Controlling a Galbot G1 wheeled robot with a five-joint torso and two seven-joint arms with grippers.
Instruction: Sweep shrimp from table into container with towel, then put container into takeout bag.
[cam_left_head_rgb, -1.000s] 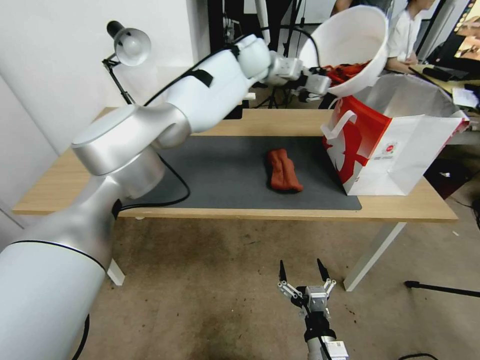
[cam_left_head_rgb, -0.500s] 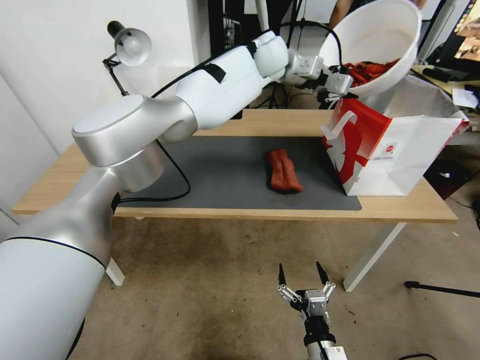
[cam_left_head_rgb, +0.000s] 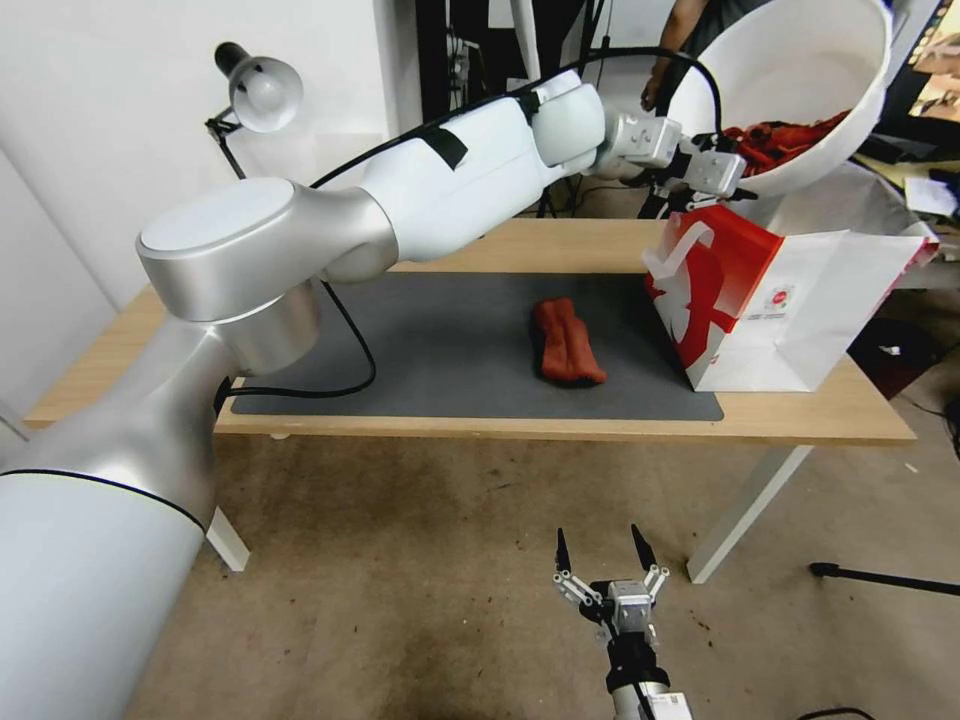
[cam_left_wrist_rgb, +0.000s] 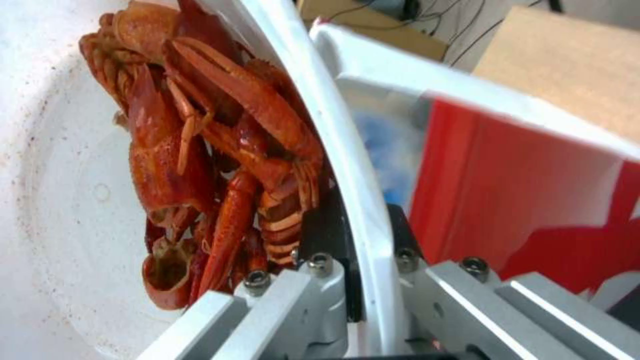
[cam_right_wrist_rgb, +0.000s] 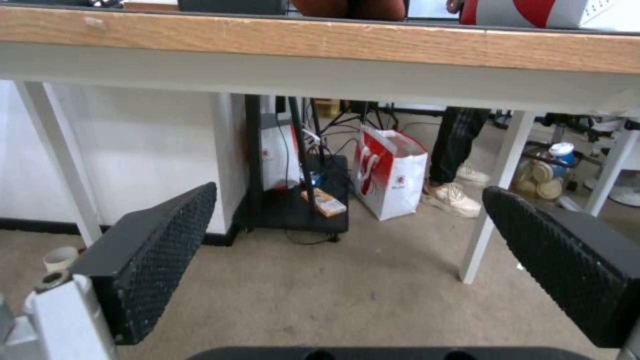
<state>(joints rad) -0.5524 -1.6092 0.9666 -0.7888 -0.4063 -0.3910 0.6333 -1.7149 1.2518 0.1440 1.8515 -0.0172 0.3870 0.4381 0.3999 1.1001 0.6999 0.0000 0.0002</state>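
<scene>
Head view looks down over the tabletop (cam_left_head_rgb: 800, 415); left wrist presses close against the bowl (cam_left_wrist_rgb: 347, 150); right wrist faces the tabletop's edge from below.

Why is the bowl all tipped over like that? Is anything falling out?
The container hangs steeply tilted above the takeout bag, pinched at its rim by the left gripper. The shrimp have slid against the low side by the gripper, but none have spilled. The right gripper waits open below the table.

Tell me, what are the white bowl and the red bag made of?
The container looks like thin, smooth plastic or foam; its rim is slim and plain, so I can't say which. The takeout bag looks like stiff paper with sharp creases, printed red and white, and a silvery, foil-like lining inside.
</scene>
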